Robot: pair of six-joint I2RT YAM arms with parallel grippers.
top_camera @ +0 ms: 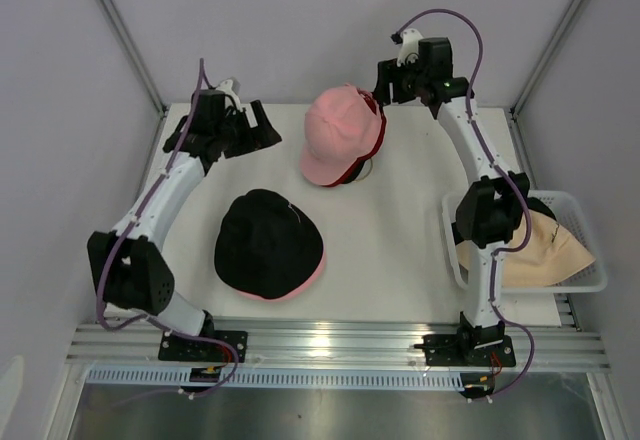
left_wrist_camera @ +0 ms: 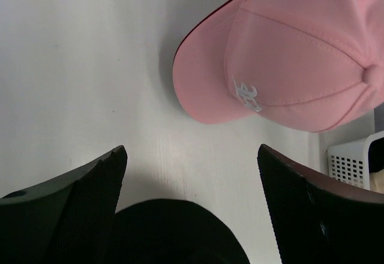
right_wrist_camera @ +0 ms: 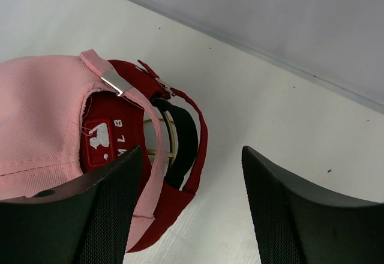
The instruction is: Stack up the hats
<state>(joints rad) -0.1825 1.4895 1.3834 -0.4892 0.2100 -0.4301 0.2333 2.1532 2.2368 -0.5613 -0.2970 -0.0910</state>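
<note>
Hats sit in three spots. Pink cap (top_camera: 338,132) is at the far middle of the surface (top_camera: 400,240), topmost of a pile, peak toward the near left, small white logo on its front. Red cap (right_wrist_camera: 174,201) is right under it, back strap showing. A black cap band (right_wrist_camera: 185,138) shows inside the red one. Black bucket hat (top_camera: 265,240) lies near left of centre, on top of a pink bucket hat (top_camera: 312,268) whose brim peeks out at the near right edge. Cream hat (top_camera: 545,245) is in the white mesh basket (top_camera: 588,222) at the right edge, partly hidden by my right arm.

My left pincer (top_camera: 262,127) hangs at the far left, well apart from the pink cap, fingers spread wide, nothing between them. In its wrist view the black hat is at the bottom edge and the pink peak is up ahead.

My right pincer (top_camera: 380,82) is just behind the cap pile. Fingers are spread, with the back straps of the caps below the gap. One finger (right_wrist_camera: 102,216) overlaps the pink cap's rear edge; I can't tell if it touches. Nothing is pinched.
</note>
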